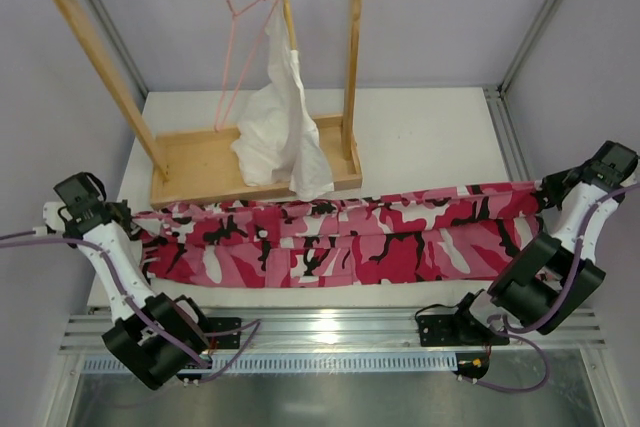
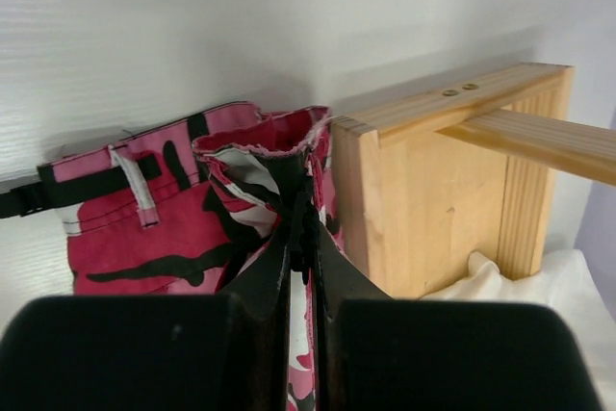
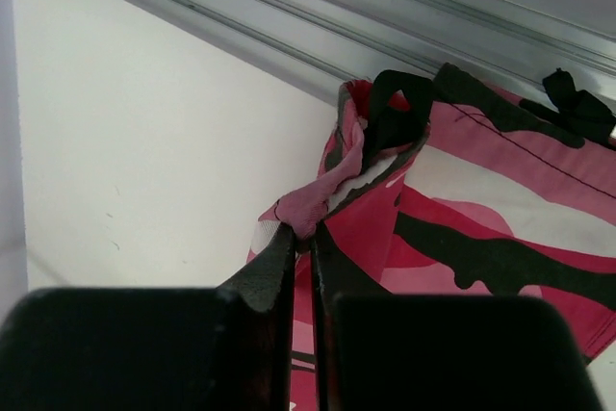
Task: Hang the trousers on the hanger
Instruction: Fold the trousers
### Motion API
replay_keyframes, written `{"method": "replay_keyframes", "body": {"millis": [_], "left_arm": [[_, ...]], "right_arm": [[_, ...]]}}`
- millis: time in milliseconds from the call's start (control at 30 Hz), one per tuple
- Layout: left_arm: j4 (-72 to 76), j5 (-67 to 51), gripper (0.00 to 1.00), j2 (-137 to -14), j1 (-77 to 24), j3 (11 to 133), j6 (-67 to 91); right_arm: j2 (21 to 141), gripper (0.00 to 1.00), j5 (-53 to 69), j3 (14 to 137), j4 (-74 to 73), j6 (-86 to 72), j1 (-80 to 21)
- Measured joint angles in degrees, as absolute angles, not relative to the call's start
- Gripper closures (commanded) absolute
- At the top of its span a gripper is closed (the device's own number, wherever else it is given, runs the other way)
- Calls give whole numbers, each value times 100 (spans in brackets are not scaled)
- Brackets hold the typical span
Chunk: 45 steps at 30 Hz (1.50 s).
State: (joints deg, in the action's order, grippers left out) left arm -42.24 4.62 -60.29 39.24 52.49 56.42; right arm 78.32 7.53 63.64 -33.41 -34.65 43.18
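The camouflage trousers (image 1: 350, 242) lie stretched in a long band across the white table, left to right, in front of the wooden rack. My left gripper (image 1: 128, 215) is shut on their left end, seen in the left wrist view as a pinched fold of the trousers (image 2: 260, 156) between my left gripper (image 2: 299, 255). My right gripper (image 1: 548, 190) is shut on the right end; the right wrist view shows a bunched pink edge of the trousers (image 3: 462, 209) held by my right gripper (image 3: 306, 234). The pink wire hanger (image 1: 240, 37) hangs from the rack's top rail, bare.
A wooden rack (image 1: 210, 162) with a tray base stands at the back of the table (image 1: 420, 132). A white garment (image 1: 282, 122) hangs on a tan hanger from its rail, beside the pink one. The rack's corner (image 2: 433, 199) is close to my left gripper. An aluminium rail (image 3: 318, 26) borders the table's right side.
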Motion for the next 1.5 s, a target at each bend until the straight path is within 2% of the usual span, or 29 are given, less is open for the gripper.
{"method": "replay_keyframes", "body": {"millis": [233, 300, 333, 367, 467, 500, 533, 667, 833, 967, 1167, 1233, 1400, 1500], "left_arm": [[-4521, 552, 98, -5728, 4178, 4978, 5714], [-4624, 642, 88, -5601, 4178, 4978, 5749], [-4687, 694, 73, -5546, 4178, 4978, 5758], [-4740, 755, 69, -5513, 4178, 4980, 5723], [-4818, 1041, 58, -5413, 4211, 4980, 5655], [-4862, 1133, 54, -5352, 4215, 4980, 5647], [-4904, 1227, 50, -5262, 4215, 4980, 5649], [-5107, 1466, 46, -4786, 4215, 4978, 5706], [-5168, 1402, 44, -4648, 4215, 4978, 5736], [-4974, 832, 46, -4980, 4215, 4978, 5688], [-4799, 202, 44, -5736, 4217, 4978, 5485], [-4713, 143, 44, -5859, 4217, 4976, 5369], [-4484, 89, 43, -6602, 4219, 4963, 5183], [-4351, 108, 43, -7087, 4219, 4869, 5179]], "right_arm": [[7516, 96, 727, 5819, -3382, -3522, 4801], [7393, 94, 650, 5706, -3426, -3594, 4904], [7347, 91, 600, 5658, -3457, -3629, 4950], [7332, 88, 523, 5640, -3531, -3651, 4984], [7341, 65, 283, 5638, -3680, -3688, 5026], [7343, 53, 198, 5638, -3719, -3691, 5037], [7349, 49, 110, 5642, -3767, -3717, 5052], [7354, 37, -270, 5704, -4106, -3736, 5081], [7295, 38, -569, 5942, -4569, -3765, 5109], [6882, 39, 333, 5837, -4152, -3680, 4982], [6893, 39, 906, 5850, -3562, -3326, 2799], [6912, 40, 1037, 5653, -3308, -3275, 2359], [6969, 41, 1059, 4737, -2982, -3273, 2152], [7461, 44, 735, 4604, -3111, -3264, 2340]]}}
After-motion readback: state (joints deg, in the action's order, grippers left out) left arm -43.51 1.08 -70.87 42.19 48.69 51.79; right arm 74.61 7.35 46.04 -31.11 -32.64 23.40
